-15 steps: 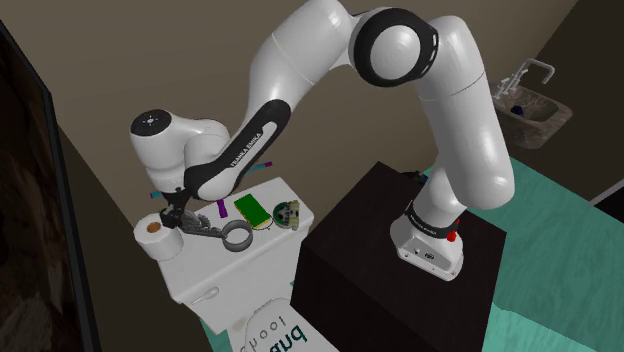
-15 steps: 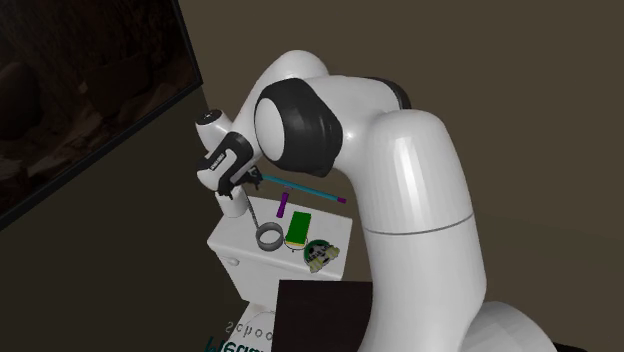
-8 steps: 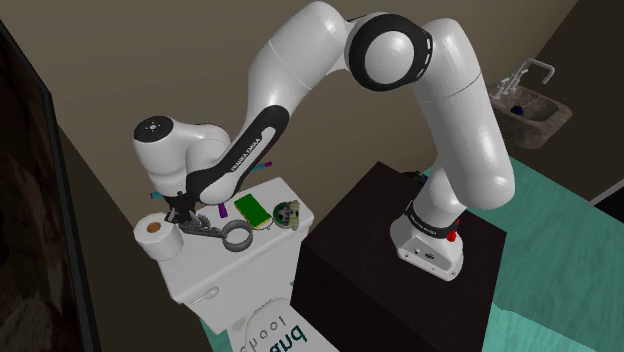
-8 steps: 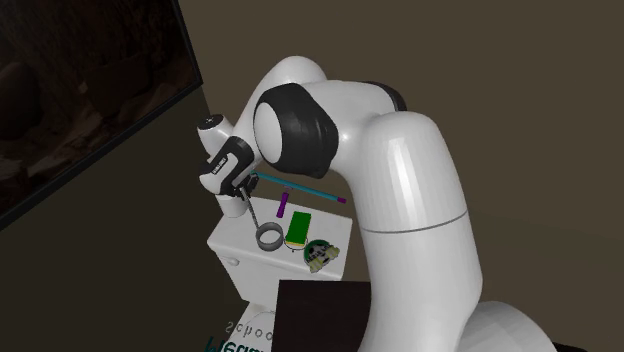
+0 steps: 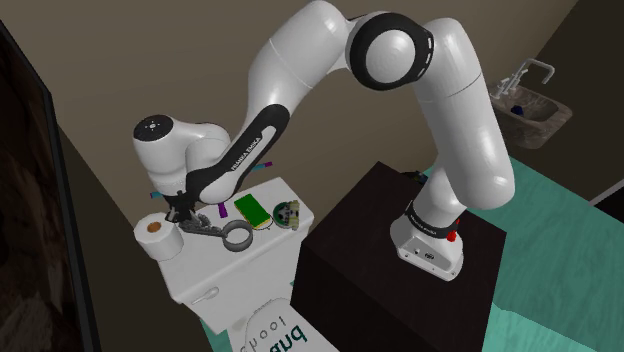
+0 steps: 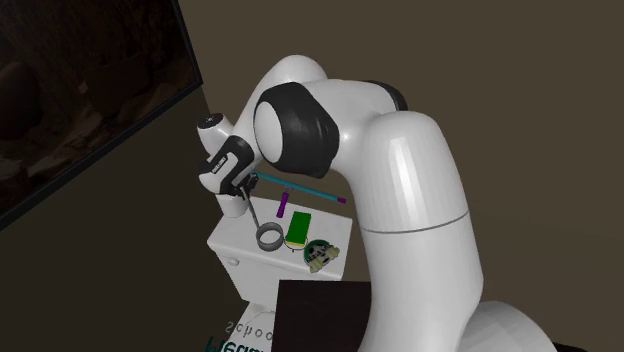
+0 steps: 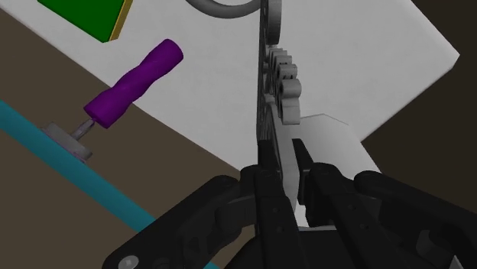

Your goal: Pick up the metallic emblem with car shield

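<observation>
White paper roll [image 5: 152,232] at the shoulder view's left end of the cistern top [image 5: 196,263]: no shift over the last second; gripper [image 5: 184,212] just right of it: the wrist dropped a touch between a second ago and half a second ago, then froze; the last two shoulder frames match; wrist view has the fingers [image 7: 317,183] closed in on the thin knobbed stem of the grey metal emblem [image 7: 284,84], against both faces as far as I can judge, so clenched on the emblem, not empty; emblem sits in the same spot as before, stem end between the fingers, ring end lying on the cistern top toward the shoulder view's right, not lifted; purple-handled tool [image 5: 220,212] just beyond the stem, green block [image 5: 252,211] just beside the ring, round green-white piece [image 5: 288,214] further right, all unmoved; teal rod [image 6: 296,187] along the back, also unmoved; black stand [image 5: 380,270] at far right. Read: descent and closing look finished, motion has stopped, lift not begun; next is a straight rise; the grip is at the very end of a thin part, so the ring end may sag or pivot; purple-handled tool is near enough to get nudged if it swings.
</observation>
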Robot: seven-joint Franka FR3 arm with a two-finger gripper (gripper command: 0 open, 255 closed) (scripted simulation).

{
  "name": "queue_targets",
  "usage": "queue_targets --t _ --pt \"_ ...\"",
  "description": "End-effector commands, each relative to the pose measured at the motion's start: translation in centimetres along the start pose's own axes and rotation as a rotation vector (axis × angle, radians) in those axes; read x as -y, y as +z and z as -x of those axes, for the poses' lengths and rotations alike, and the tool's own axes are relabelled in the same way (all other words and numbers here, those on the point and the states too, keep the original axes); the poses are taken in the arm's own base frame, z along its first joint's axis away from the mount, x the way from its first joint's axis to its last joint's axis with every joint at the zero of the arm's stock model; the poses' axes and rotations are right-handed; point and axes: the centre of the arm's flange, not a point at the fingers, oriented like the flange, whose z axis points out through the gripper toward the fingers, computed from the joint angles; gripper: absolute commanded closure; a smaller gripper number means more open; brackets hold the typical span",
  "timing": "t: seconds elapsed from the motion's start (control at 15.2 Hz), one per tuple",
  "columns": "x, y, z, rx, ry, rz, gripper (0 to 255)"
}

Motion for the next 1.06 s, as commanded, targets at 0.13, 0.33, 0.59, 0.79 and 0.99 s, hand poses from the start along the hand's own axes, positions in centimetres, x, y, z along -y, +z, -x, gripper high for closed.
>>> queue_targets --t 0.13,0.33,0.59,0.79,0.99 --pt "-0.2 -1.8 -0.2 0.000 0.000 0.000 255" --pt "-0.3 -3.4 -0.4 0.000 0.000 0.000 255" --pt "-0.5 -5.5 -0.6 0.000 0.000 0.000 255" --pt "-0.7 -7.1 -0.7 0.000 0.000 0.000 255" --pt "-0.8 -7.7 -0.8 0.000 0.000 0.000 255"
